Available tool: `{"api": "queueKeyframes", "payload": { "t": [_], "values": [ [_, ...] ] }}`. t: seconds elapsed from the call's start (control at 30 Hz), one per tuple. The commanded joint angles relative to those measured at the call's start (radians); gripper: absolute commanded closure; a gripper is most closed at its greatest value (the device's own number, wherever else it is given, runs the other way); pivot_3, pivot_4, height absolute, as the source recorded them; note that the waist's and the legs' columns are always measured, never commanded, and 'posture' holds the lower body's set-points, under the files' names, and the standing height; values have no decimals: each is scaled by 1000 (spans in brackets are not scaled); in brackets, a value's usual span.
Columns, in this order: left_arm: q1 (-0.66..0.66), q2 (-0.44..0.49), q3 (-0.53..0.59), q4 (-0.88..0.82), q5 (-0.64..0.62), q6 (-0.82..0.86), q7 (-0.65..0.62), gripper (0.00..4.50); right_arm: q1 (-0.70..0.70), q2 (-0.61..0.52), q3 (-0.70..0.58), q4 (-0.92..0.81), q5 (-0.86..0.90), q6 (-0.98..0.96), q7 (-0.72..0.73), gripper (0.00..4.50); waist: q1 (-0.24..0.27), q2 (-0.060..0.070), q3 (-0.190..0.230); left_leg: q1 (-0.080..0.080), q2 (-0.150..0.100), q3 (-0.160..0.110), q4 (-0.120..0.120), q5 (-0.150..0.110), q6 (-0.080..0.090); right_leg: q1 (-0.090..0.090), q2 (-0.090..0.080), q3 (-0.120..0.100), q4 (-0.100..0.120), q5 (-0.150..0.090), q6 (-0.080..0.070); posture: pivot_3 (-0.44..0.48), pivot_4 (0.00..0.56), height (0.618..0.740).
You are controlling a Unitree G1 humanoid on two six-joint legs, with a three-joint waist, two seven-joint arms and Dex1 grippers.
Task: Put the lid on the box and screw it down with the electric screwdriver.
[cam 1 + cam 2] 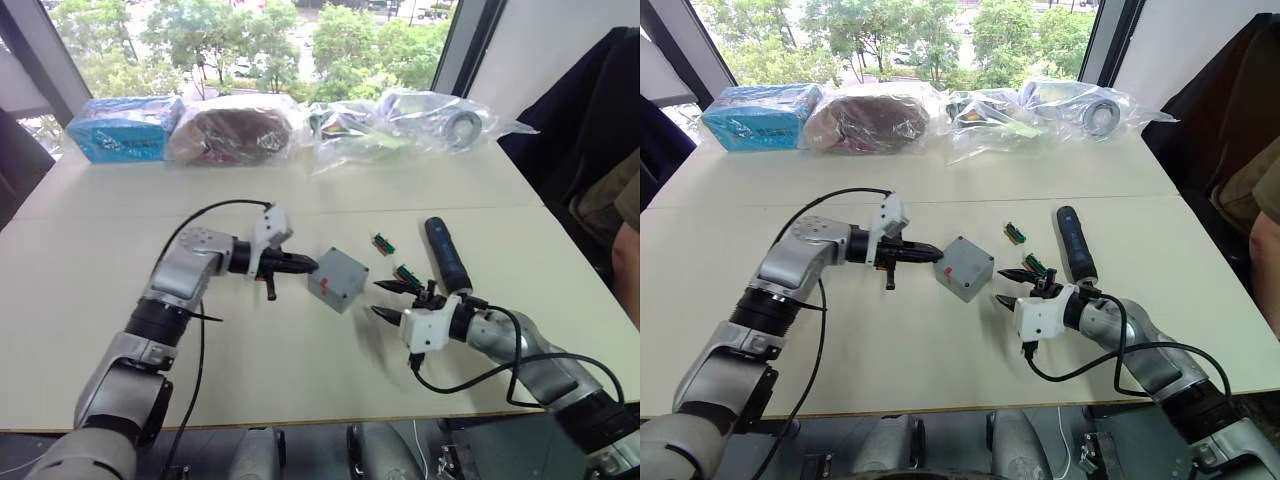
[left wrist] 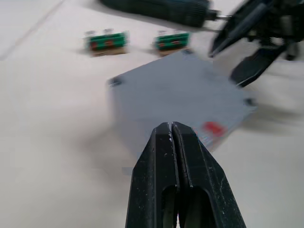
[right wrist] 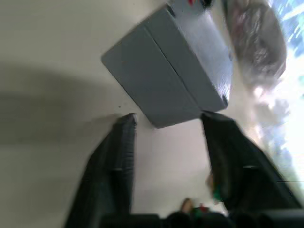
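Right gripper (image 1: 388,300): nearest the head camera, low on the table's near right side; its two black fingers are spread wide with nothing between them, tips pointing toward the box.
Right wrist view: the same spread fingers (image 3: 118,161) stand on either side of a near corner of the box, not touching it; this view shows the seam where the lid meets the box wall, which the head views do not make plain.
Box (image 1: 338,280): grey, in the middle of the table between the two grippers, sitting turned so one corner faces the right gripper.
Lid (image 2: 185,95): lies on top of the box; the left wrist view shows dark screw holes at its corners and a small red mark near the edge facing the left gripper.
Left gripper (image 1: 300,264): reaches in from the left, fingers pressed together with nothing held, tips just at the box's left edge; whether they touch it I cannot tell.
Left wrist view: the closed fingers (image 2: 164,161) point just left of the lid's red mark, and the other gripper's spread black fingers show beyond the box.
Green parts (image 1: 383,243): two small green pieces lie on the table just behind the box, one nearer the screwdriver.
Screwdriver (image 1: 446,254): dark, pen-shaped, lying flat on the table beyond the right gripper, well clear of the box.
Table (image 1: 300,380): pale, flat.
Bags (image 1: 400,120): clear plastic packets and a blue pack line the far edge by the window.
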Motion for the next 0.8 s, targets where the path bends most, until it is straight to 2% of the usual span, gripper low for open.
{"api": "queueKeyframes", "payload": {
  "t": [0.03,0.07,0.1,0.23,0.53,0.8],
  "values": [
    [15,12,29,9,5,-24,22,4500,4,37,-48,-83,79,192,61,3905,3,0,1,-1,0,0,0,0,0,-1,0,0,0,0,0,0,150,740],
    [20,9,28,19,14,-36,35,4500,5,51,-49,-104,96,253,79,4297,5,0,1,-2,0,0,0,0,0,-2,0,0,0,0,0,0,150,740],
    [23,6,25,30,22,-46,47,4500,5,62,-49,-122,110,303,95,4463,6,1,1,-2,0,1,0,0,0,-2,0,0,0,0,1,0,150,740],
    [40,-17,-4,58,60,-101,67,4500,3,95,-45,-166,85,413,98,4463,7,0,4,-4,0,1,0,0,0,-3,-1,0,-1,0,1,0,150,740],
    [64,-93,-40,50,90,-141,91,4500,-25,154,-6,-202,54,492,117,4463,2,0,5,-5,0,1,-1,0,0,-5,-1,0,-1,0,1,0,150,740],
    [128,-41,-83,-83,60,-77,-16,4500,-56,177,14,-189,65,467,175,4463,0,0,5,-6,0,2,-1,0,0,-6,-1,0,-1,0,1,0,150,740]
  ]
}}
